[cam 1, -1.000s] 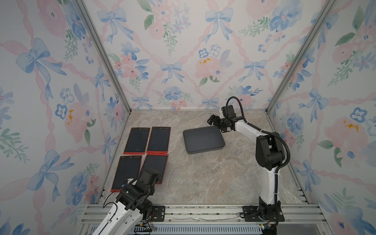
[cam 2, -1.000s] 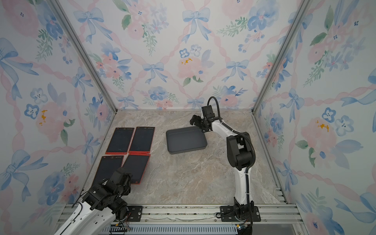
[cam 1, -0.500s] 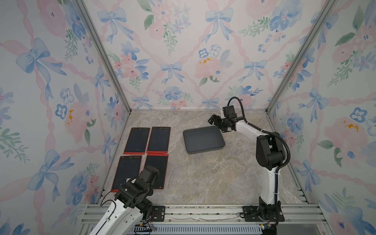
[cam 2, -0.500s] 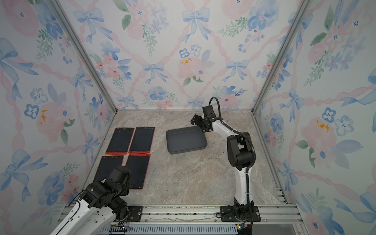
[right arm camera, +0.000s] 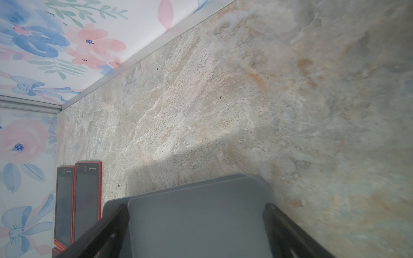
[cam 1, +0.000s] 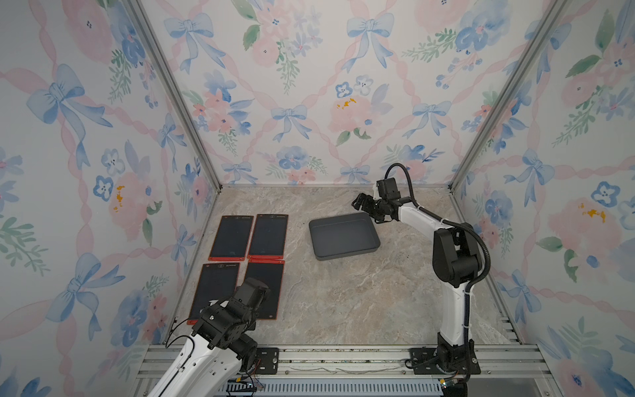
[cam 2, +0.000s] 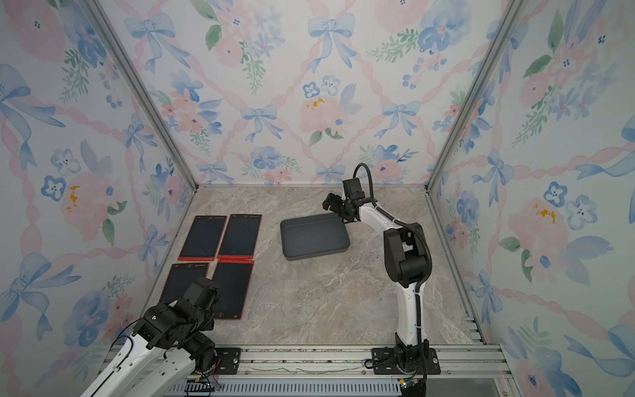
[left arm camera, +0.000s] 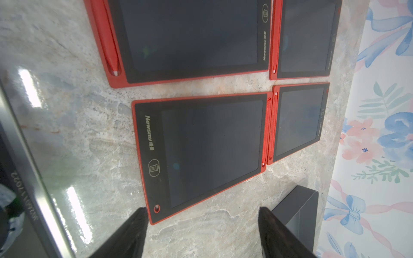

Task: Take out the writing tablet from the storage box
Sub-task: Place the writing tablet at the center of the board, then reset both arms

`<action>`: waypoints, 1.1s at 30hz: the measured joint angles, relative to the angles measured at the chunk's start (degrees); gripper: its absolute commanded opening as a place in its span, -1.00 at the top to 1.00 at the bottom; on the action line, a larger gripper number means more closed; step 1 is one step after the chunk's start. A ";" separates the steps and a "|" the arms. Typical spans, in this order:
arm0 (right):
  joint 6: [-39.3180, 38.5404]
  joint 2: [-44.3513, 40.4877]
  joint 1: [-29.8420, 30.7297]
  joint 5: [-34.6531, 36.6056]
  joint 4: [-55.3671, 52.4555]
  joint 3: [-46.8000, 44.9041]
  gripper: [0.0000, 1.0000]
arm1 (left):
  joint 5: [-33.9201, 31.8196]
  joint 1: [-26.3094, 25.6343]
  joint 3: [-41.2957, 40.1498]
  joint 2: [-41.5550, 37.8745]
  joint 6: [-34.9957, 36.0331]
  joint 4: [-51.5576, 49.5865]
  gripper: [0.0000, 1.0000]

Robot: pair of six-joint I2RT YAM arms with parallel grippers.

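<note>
left hand (left arm camera: 202,210) wide at corner of writing tablet (left arm camera: 212,152), right hand (right arm camera: 196,206) wide over storage box (right arm camera: 199,227)

Enclosed robot test cell, floral-papered wall panels (cam 1: 309,86) behind and beside the right gripper (cam 1: 367,207), aluminium corner posts (cam 1: 171,92), marble-pattern tabletop (cam 1: 343,292) below it, arm bases (cam 1: 446,361) bolted to a slotted rail (cam 1: 343,354) well apart from it.
</note>
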 measured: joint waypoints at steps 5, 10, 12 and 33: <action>0.00 -0.02 0.02 0.02 0.00 0.00 -0.94 | -1.42 0.00 1.16 1.09 1.05 -1.31 -0.66; -0.02 -0.02 0.02 0.26 -0.02 0.00 -0.94 | -3.48 0.00 2.32 1.97 2.80 -1.57 -0.72; -0.02 0.00 0.02 0.28 -0.04 0.00 -0.94 | -4.31 0.00 2.78 2.51 4.07 -1.38 -0.74; -2.40 -0.02 0.02 2.91 -2.60 1.75 -0.94 | -11.93 0.00 6.45 9.90 20.20 10.25 -0.95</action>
